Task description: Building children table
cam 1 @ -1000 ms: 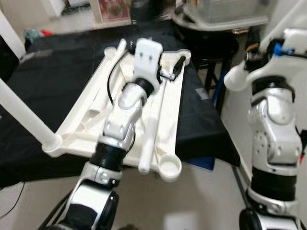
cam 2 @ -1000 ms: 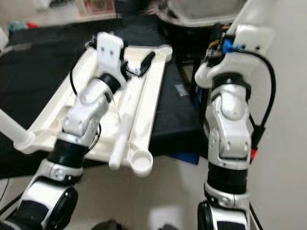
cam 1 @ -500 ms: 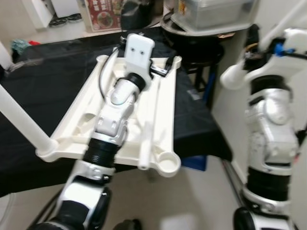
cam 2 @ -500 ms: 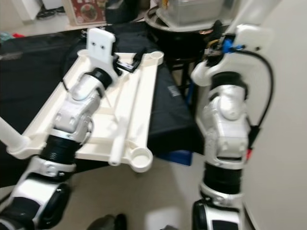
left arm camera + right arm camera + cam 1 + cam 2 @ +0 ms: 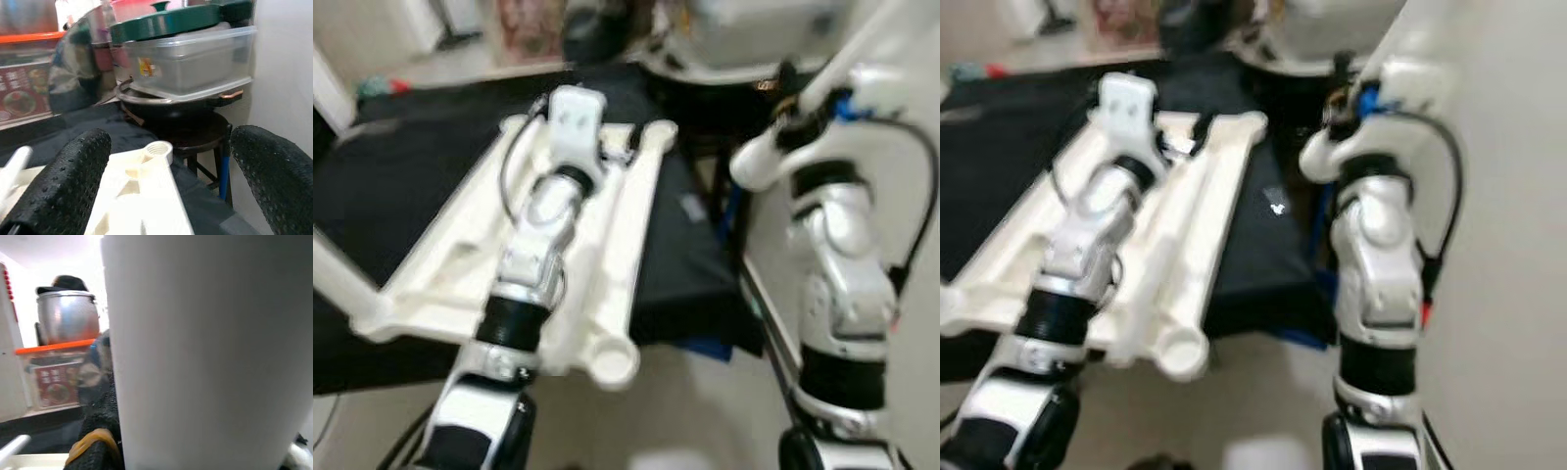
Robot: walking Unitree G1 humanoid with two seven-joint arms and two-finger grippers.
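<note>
I see the upturned white plastic children's tabletop (image 5: 460,245) lying on the black cloth (image 5: 401,166). My left gripper (image 5: 166,166) hovers wide open above its far corner socket (image 5: 157,148). My right gripper (image 5: 98,450) is raised beside the tabletop, clamped around a white table leg (image 5: 205,352).

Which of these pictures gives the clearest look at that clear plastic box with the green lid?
The left wrist view: the clear plastic box sits sharp and whole on a dark pot, its green lid plain. The left eye view catches it as a pale blur at the top edge; the right eye view likewise. In the right wrist view I can't make it out.
</note>
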